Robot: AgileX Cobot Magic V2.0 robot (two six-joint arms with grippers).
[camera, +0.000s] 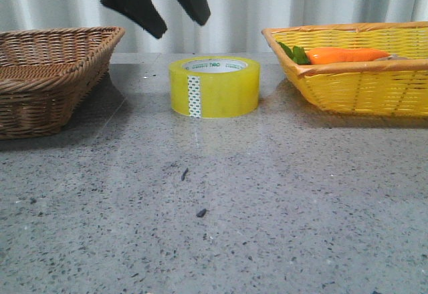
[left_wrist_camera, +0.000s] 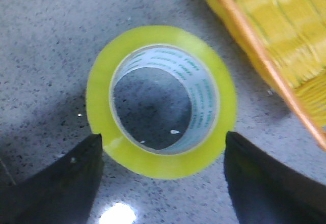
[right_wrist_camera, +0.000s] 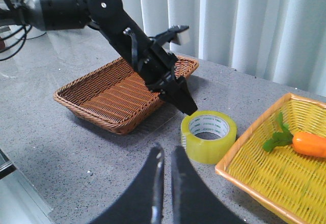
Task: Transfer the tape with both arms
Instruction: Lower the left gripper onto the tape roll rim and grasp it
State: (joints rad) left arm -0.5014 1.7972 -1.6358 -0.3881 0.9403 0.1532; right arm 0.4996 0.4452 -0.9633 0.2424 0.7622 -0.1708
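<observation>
We see the left tool [camera: 159,15] spread wide and hanging in the air just above the tape [camera: 215,86], its two fingers [left_wrist_camera: 56,186] flanking the roll without touching it, while the right tool [right_wrist_camera: 165,170] has its fingers nearly pressed together on nothing, well apart from the roll. Below the left tool the tape lies flat on the grey counter [camera: 214,227], hole upward, white patterned strip facing us. Outward to one side sits the brown wicker basket [camera: 47,73], to the other the yellow basket [camera: 354,87] holding the carrot [camera: 344,55].

Bright, even light; slight wrist-view blur.
</observation>
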